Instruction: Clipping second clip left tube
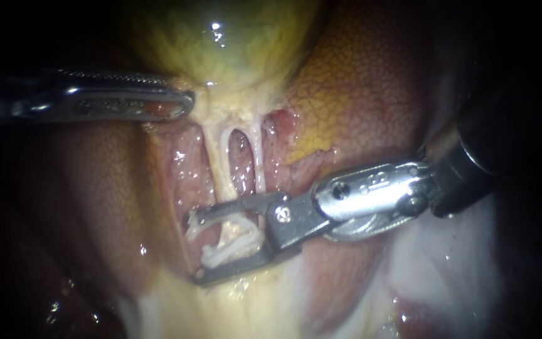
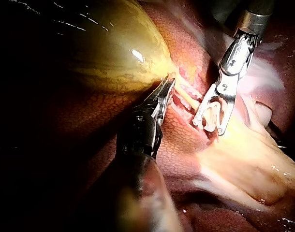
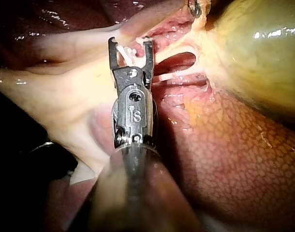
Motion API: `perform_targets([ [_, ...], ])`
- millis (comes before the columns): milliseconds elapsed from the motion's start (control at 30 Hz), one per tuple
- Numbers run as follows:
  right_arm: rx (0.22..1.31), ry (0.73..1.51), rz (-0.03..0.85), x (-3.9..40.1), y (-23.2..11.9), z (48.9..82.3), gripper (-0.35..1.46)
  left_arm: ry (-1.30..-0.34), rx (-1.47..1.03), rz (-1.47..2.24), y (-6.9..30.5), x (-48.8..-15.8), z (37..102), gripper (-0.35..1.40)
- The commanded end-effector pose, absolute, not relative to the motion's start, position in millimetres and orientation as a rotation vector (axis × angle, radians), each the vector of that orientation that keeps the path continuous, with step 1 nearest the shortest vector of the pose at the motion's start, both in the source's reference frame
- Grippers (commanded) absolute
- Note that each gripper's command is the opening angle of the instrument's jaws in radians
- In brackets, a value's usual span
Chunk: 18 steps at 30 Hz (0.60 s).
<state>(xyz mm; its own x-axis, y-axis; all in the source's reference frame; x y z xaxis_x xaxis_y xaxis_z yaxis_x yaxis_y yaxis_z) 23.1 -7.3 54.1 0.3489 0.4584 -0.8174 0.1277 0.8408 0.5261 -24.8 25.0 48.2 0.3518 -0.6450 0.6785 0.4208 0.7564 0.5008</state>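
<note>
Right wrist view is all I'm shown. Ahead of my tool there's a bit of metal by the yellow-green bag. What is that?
Observer: That is the tip of the left instrument. The endoscope view shows its shaft coming in from the left to the neck of the gallbladder.
Operator: Is it touching my tool?
Observer: No. In that view the right instrument, jaws open, sits apart from it, with the left tube and right tube stretched between them.
Operator: What lies under that other tool?
Observer: In the left wrist view it reaches in over the liver, alongside the gallbladder.
</note>
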Motion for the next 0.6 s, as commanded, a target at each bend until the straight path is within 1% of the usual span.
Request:
perform_targets([
  [33,0.565,1.222,0.235,23.0,-7.2,53.9,0.39,-0.994,0.257,-0.699,25.0,-24.8,48.2,-0.35],
  [167,0.572,1.273,0.259,22.3,-5.9,52.1,0.41,-0.993,0.255,-0.701,25.1,-24.7,48.3,-0.35],
  [367,0.589,1.287,0.272,19.9,-4.3,49.6,0.41,-0.992,0.253,-0.701,25.1,-24.5,48.3,-0.35],
  [600,0.588,1.288,0.276,17.4,-3.7,49.6,0.41,-0.992,0.253,-0.7,25.1,-24.4,48.3,-0.35],
])
